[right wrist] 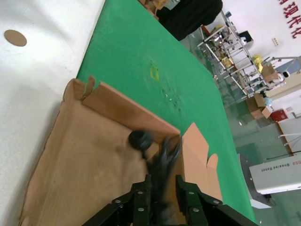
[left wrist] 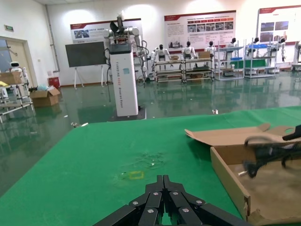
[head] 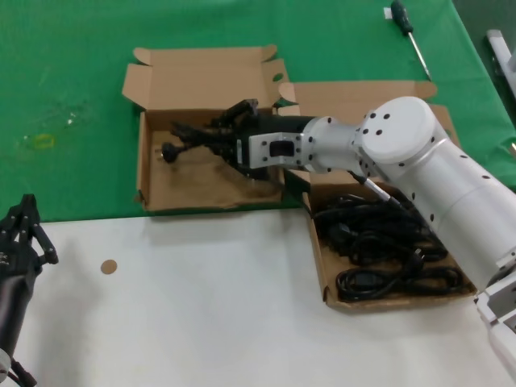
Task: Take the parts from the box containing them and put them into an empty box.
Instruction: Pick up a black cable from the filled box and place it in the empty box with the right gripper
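Note:
My right gripper (head: pixel 216 137) reaches over the smaller empty box (head: pixel 153 173) and is letting go of a black power cord (head: pixel 193 139). The cord's plug (head: pixel 168 151) dangles above the box floor. In the right wrist view the cord (right wrist: pixel 162 160) sits between the opening fingers (right wrist: pixel 142 188), hanging over the brown box floor (right wrist: pixel 80 160). The larger box (head: pixel 322 270) on the right holds a pile of looped black cords (head: pixel 379 242). My left gripper (head: pixel 28 219) waits shut at the lower left; its closed tips (left wrist: pixel 163 179) face the green mat, with the empty box wall (left wrist: pixel 228 179) off to one side.
A screwdriver (head: pixel 407 28) lies on the green mat (head: pixel 72 72) at the far right. A small brown disc (head: pixel 107 266) rests on the white table surface (head: pixel 201 306) in front of the boxes. Both box lids stand open toward the back.

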Action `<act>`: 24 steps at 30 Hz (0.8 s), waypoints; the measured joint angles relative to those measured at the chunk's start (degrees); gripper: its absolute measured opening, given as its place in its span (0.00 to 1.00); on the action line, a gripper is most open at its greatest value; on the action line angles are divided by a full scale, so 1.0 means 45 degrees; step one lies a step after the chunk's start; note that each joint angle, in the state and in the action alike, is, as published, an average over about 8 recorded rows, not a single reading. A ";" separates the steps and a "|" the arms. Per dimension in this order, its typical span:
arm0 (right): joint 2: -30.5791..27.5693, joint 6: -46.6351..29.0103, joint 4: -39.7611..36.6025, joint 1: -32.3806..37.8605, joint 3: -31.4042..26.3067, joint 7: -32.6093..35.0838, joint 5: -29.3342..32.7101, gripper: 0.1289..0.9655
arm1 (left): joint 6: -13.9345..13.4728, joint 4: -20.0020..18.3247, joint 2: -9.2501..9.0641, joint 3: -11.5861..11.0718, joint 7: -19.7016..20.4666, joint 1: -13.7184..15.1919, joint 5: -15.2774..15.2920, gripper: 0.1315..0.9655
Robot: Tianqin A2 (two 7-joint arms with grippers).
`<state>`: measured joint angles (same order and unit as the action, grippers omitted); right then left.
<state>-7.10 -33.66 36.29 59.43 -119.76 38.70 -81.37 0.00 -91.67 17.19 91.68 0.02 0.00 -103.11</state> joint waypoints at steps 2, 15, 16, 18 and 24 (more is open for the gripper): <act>0.0051 0.0027 -0.0049 0.0005 0.0033 0.0100 -0.0050 0.14 | 0.0000 0.0000 0.0000 0.0000 0.0000 0.0000 0.0000 0.02; 0.0138 -0.0001 -0.0252 0.0015 0.0274 0.0607 -0.0378 0.28 | 0.0000 0.0000 0.0000 0.0000 0.0000 0.0000 0.0000 0.02; 0.0091 -0.0024 -0.0170 -0.0016 0.0271 0.0534 -0.0369 0.28 | 0.0000 0.0000 0.0000 0.0000 0.0000 0.0000 0.0000 0.02; -0.0039 -0.0077 0.0063 -0.0101 0.0257 0.0317 -0.0333 0.33 | 0.0000 0.0000 0.0000 0.0000 0.0000 0.0000 0.0000 0.02; -0.0551 -0.0236 0.1072 -0.0462 0.0221 -0.0548 -0.0201 0.49 | 0.0000 0.0000 0.0000 0.0000 0.0000 0.0000 0.0000 0.02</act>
<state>-9.58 -34.72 41.11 57.35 -118.77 36.23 -82.28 0.00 -91.67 17.19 91.68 0.02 0.00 -103.11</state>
